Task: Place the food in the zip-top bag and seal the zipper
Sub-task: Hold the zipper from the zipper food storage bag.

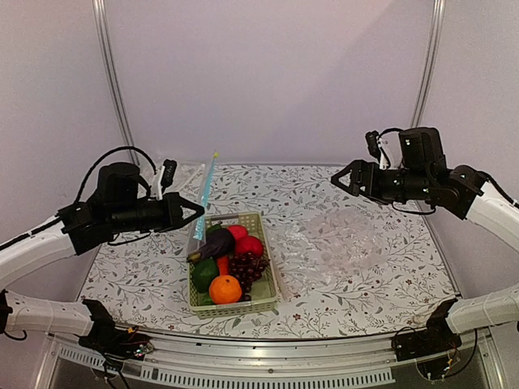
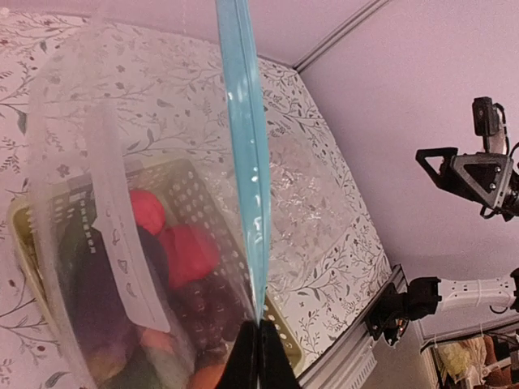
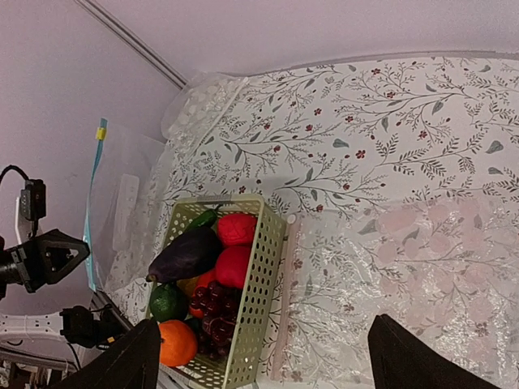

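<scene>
Left fingers (image 2: 241,366) tight on raised zipper (image 2: 246,154)

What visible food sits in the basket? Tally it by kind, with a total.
Red fruit: 2
Green produce: 2
Eggplant: 1
Grapes: 1 bunch
Orange: 1
Carrot: 1, mostly hidden
Total: 8 visible

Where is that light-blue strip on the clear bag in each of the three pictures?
Top external: the zipper stands upright left of centre, beside the basket.
Left wrist: zipper runs down the centre to the left gripper.
Right wrist: zipper, a thin line at far left.
Shared landmark: the green basket.
</scene>
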You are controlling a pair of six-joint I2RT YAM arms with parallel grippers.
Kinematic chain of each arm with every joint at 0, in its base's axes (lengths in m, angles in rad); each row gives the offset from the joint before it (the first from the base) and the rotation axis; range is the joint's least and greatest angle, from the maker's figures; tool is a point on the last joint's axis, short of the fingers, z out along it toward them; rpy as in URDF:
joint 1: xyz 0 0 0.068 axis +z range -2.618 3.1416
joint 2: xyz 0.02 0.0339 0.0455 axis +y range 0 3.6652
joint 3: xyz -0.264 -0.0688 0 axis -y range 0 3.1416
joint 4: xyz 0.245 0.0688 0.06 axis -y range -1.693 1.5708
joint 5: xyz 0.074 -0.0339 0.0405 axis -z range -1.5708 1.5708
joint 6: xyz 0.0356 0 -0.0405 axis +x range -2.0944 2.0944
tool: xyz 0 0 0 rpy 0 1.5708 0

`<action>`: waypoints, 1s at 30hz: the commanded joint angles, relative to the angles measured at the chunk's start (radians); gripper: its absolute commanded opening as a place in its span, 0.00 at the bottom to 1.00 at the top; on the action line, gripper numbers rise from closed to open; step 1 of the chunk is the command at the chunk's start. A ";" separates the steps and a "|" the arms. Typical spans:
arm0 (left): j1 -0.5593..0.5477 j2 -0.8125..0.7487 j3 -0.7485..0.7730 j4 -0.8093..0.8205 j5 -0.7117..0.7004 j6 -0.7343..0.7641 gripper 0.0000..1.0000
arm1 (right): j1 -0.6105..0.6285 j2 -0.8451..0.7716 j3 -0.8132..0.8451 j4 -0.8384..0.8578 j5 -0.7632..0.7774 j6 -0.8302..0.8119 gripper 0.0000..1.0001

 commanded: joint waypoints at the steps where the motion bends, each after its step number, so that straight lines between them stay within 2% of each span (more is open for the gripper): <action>1: -0.062 0.071 0.027 0.146 0.020 -0.031 0.00 | 0.081 0.068 0.065 0.072 0.048 0.048 0.87; 5: -0.133 0.149 0.015 0.301 0.001 -0.078 0.00 | 0.144 0.138 0.107 0.100 0.069 0.055 0.83; 12: -0.227 0.274 0.025 0.436 -0.023 -0.117 0.00 | 0.188 0.229 0.157 0.157 0.063 0.110 0.71; 16: -0.247 0.326 0.028 0.471 -0.007 -0.142 0.00 | 0.191 0.262 0.169 0.170 0.060 0.120 0.65; 24: -0.288 0.420 0.051 0.531 0.021 -0.168 0.00 | 0.192 0.332 0.199 0.209 0.042 0.153 0.62; 30: -0.298 0.461 0.066 0.555 0.032 -0.173 0.00 | 0.192 0.381 0.215 0.238 0.034 0.170 0.55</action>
